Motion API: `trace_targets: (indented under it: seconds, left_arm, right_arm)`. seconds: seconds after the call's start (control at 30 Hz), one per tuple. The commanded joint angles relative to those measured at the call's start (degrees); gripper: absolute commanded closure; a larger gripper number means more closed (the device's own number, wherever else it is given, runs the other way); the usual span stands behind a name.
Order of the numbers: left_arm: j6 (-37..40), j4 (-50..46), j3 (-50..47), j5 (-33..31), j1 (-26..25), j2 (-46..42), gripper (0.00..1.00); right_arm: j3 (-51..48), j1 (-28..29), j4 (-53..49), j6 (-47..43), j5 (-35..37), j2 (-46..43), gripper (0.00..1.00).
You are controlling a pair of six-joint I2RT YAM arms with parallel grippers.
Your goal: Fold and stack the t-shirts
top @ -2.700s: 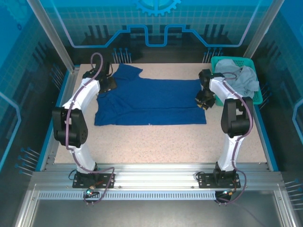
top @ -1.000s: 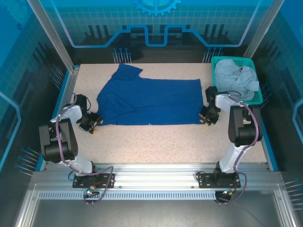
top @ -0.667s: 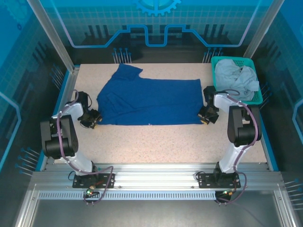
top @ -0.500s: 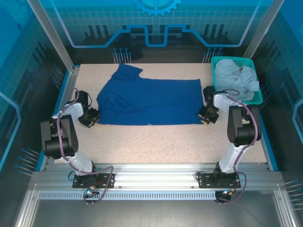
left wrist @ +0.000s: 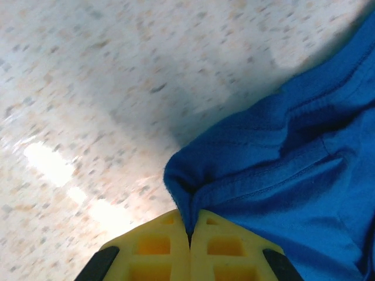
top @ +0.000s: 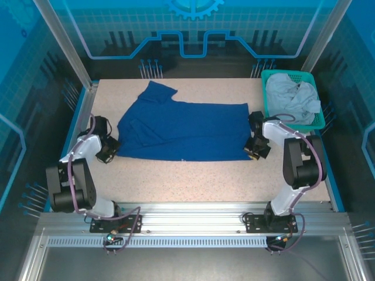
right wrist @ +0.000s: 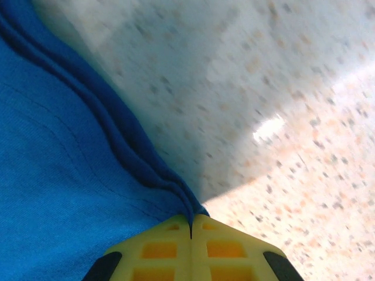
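The left gripper (left wrist: 189, 231) has its yellow pads (left wrist: 155, 246) pressed together, and a bunched corner of the blue t-shirt (left wrist: 281, 170) is pinched in the seam between them. From that pinch the cloth rises and spreads away to the right of the jaws. Ahead of them and to their left lies bare speckled table (left wrist: 88, 88).

The right gripper (right wrist: 190, 225) is likewise clamped on cloth. The doubled hem of the blue t-shirt (right wrist: 58, 175) runs down from the upper left straight into the line where its pads (right wrist: 225, 249) meet. The body of the shirt lies left of these jaws, with table (right wrist: 281, 117) ahead and to the right. How deep the cloth goes into either pinch is hard to judge, since the pads hide it.

From above, the left gripper (top: 108, 151) sits at the shirt's near left corner and the right gripper (top: 254, 151) at its near right corner. The blue t-shirt (top: 181, 132) lies spread between the two pairs of jaws and reaches away from both toward the far side of the table (top: 193, 181). The grey t-shirt (top: 290, 93) lies crumpled in a teal basket (top: 321, 114), beyond the right jaws on their outer side and well apart from the left ones.
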Motion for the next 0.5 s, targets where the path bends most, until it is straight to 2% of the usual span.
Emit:
trace_targets:
  seconds: [0.0, 0.2, 0.43, 0.47]
  left_arm:
    - [-2.86, -5.95, -2.72, -3.82, -0.14, -3.41, 1.0]
    - [-10.33, -13.03, -8.23, -6.1, -0.25, -10.67, 1.0]
    - [-15.2, -15.13, -11.57, -6.03, -0.4, -14.04, 1.0]
    - [-15.25, -15.5, -11.14, -6.18, -0.4, -14.13, 0.9]
  right_arm:
    - [-3.55, 0.35, -5.52, 3.55, 3.31, -3.63, 1.0]
    - [-9.55, 0.62, -9.74, 8.32, 3.72, -9.23, 1.0]
    - [-17.13, 0.58, -9.6, 11.09, 2.07, -13.86, 1.0]
    - [-17.12, 0.61, -9.51, 11.0, 1.78, -13.61, 1.0]
